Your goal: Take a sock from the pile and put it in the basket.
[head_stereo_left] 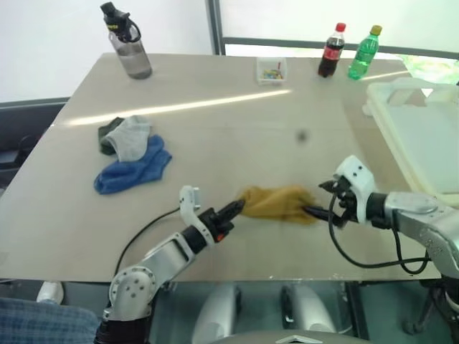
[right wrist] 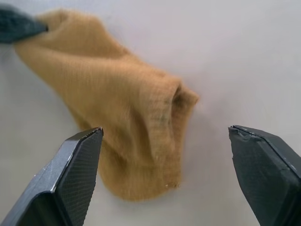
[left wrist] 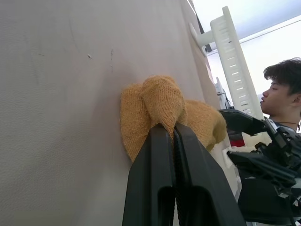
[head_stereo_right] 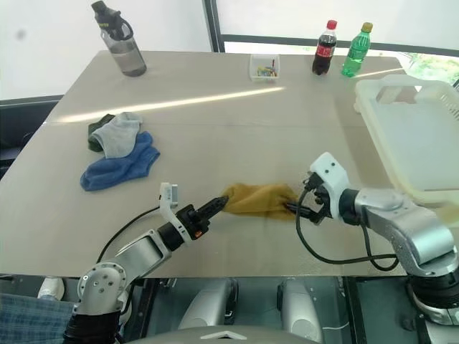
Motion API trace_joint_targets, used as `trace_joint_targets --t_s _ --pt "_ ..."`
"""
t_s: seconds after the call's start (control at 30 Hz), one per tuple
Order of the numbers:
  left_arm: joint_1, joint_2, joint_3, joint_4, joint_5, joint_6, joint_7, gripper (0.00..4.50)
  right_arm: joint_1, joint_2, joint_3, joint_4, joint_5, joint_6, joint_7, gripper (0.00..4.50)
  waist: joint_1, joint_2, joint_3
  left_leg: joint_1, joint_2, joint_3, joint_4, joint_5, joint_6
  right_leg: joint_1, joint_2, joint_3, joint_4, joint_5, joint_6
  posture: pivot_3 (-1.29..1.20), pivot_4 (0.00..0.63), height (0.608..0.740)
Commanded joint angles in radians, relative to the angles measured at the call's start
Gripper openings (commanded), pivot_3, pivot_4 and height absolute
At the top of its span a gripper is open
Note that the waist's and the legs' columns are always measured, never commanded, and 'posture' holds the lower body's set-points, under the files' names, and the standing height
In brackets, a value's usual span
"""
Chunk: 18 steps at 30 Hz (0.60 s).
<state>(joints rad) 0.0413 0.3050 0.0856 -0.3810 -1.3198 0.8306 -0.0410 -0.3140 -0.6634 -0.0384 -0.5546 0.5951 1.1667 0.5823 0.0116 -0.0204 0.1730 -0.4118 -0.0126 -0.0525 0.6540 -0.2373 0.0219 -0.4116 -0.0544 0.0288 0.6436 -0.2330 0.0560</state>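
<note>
Left hand (head_stereo_left: 238,208) clamped on mustard-yellow knit sock (head_stereo_left: 278,202), pinning one end to beige desk (head_stereo_left: 237,136); right hand (head_stereo_left: 324,201) spread wide just beyond the other end, seemingly for handover.

The basket (head_stereo_left: 412,136) at the table's (head_stereo_left: 215,143) right edge runs off the picture's right side, so its far wall is unseen. The contents of the small clear box (head_stereo_left: 272,70) near the far edge are too small to tell. In the pile (head_stereo_right: 118,150) by the left edge, the dark sock (head_stereo_right: 97,132) lies mostly hidden beneath the grey sock (head_stereo_right: 120,136).
</note>
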Motion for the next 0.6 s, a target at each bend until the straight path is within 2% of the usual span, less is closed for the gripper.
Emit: trace_joint_targets --t_s 0.03,0.1,0.2,0.27,0.37,0.4,0.47,0.6 --pt "0.0 -0.001 0.012 -0.01 -0.006 0.009 0.0 0.0 -0.027 0.048 -0.073 -0.017 0.061 0.103 -0.054 4.49 0.0 0.0 0.0 0.0 0.0 0.0 0.0 0.0 0.0 0.0 0.0 0.0 0.0 0.0 0.0 0.0 0.15 0.74" --pt "0.001 0.001 0.013 -0.012 -0.006 0.012 -0.001 0.0 -0.027 0.083 -0.108 0.003 0.085 0.151 -0.079 4.49 0.0 0.0 0.0 0.0 0.0 0.0 0.0 0.0 0.0 0.0 0.0 0.0 0.0 0.0 0.0 0.0 0.15 0.74" --pt "0.001 0.002 0.016 -0.014 -0.006 0.016 -0.001 0.0 -0.018 0.096 -0.127 0.007 0.112 0.198 -0.089 3.67 0.0 0.0 0.0 0.0 0.0 0.0 0.0 0.0 0.0 0.0 0.0 0.0 0.0 0.0 0.0 0.0 0.15 0.74" --pt "0.001 0.002 0.017 -0.015 -0.006 0.018 0.0 0.0 -0.01 0.102 -0.129 0.002 0.127 0.216 -0.093 2.69 0.0 0.001 -0.001 0.0 -0.001 0.0 0.0 0.0 0.0 0.0 0.0 0.0 0.0 0.0 0.0 0.0 0.15 0.74" --pt "0.0 0.004 0.019 -0.018 -0.004 0.021 -0.002 0.0 -0.001 0.109 -0.128 -0.005 0.137 0.231 -0.105 1.46 -0.001 0.001 -0.001 0.0 -0.001 0.0 0.0 0.0 0.0 0.0 0.0 0.0 0.001 0.0 0.0 0.0 0.15 0.74" --pt "0.0 0.004 0.019 -0.018 -0.004 0.022 -0.002 0.0 0.001 0.109 -0.128 -0.006 0.14 0.234 -0.108 0.84 -0.001 0.001 -0.001 0.0 -0.001 0.0 0.0 0.0 0.0 0.0 0.0 0.0 0.001 0.0 0.0 0.0 0.15 0.74" --pt "0.0 0.004 0.02 -0.018 -0.004 0.023 -0.001 0.0 0.003 0.111 -0.131 -0.006 0.148 0.242 -0.111 0.03 -0.001 0.001 -0.001 0.0 -0.001 0.0 0.0 0.0 0.0 0.0 0.0 0.0 0.001 0.0 0.0 0.0 0.15 0.74" --pt "-0.004 0.004 0.018 -0.018 -0.002 0.026 0.0 0.0 0.013 0.106 -0.115 -0.011 0.157 0.253 -0.114 0.03 -0.001 0.001 -0.001 0.0 -0.001 0.0 0.0 0.0 0.0 0.0 0.0 0.0 0.001 0.0 0.0 0.0 0.15 0.74"
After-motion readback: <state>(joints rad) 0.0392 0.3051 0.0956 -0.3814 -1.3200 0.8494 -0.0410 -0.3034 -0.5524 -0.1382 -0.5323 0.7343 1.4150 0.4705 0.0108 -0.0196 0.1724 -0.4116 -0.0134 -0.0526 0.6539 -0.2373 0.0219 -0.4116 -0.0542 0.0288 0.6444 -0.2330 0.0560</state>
